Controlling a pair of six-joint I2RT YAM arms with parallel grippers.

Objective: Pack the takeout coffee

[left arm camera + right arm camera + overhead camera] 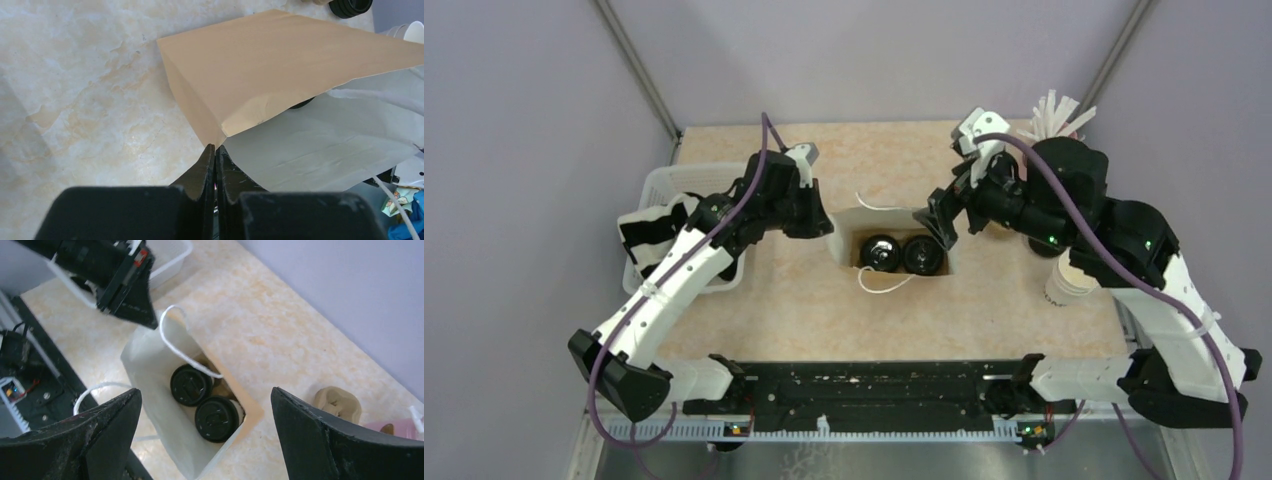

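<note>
Centrally on the bench (824, 320) stands a brown paper bag (844, 240), upright and open, with its white string handles flopped over the rim. Inside the bag sit two lidded coffee cups (882, 252), side by side and touching, their round black lids facing up.

The left claw (821, 222) is at the bag's left rim. Its wrist view shows the fingers pressed together on a corner fold of the bag's wall, so it appears to be pinching the paper and keeping the mouth open. The right claw (939, 220) hangs over the bag's right edge with its jaws spread wide and nothing between them; its own camera looks straight down onto the two lids.

To the left of the bag is a white basket (664, 185). To the right of the bag, partly hidden by the right arm, stand a lidless white cup (1067, 283) and a pink cup with straws (1059, 120).

Judging by this, the packing looks largely done: both visible coffees are in the bag. No other lidded cup shows clearly outside the bag, though the right arm hides some of the bench. What seems left is for the right claw to fetch something more, likely a straw.
</note>
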